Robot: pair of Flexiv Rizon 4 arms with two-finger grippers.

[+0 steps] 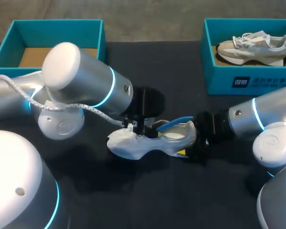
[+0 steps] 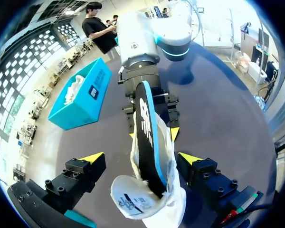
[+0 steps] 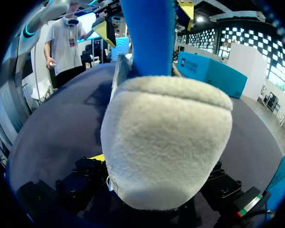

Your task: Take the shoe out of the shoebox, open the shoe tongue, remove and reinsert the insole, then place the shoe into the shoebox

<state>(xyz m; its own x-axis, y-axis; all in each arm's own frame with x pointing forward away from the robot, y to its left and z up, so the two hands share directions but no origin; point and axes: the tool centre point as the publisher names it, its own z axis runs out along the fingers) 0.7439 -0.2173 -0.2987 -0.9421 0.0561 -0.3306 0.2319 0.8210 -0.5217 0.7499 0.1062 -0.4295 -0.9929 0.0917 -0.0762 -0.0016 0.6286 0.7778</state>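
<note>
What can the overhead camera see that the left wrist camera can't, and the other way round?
Only the head view shows the empty teal shoebox at the far left. Only the left wrist view shows the left gripper open, yellow tips either side of the white shoe, and the dark upper face of the insole. Both show the shoe, the insole sticking out of it, the right gripper at its heel, and the other shoebox holding a beige sneaker.
</note>
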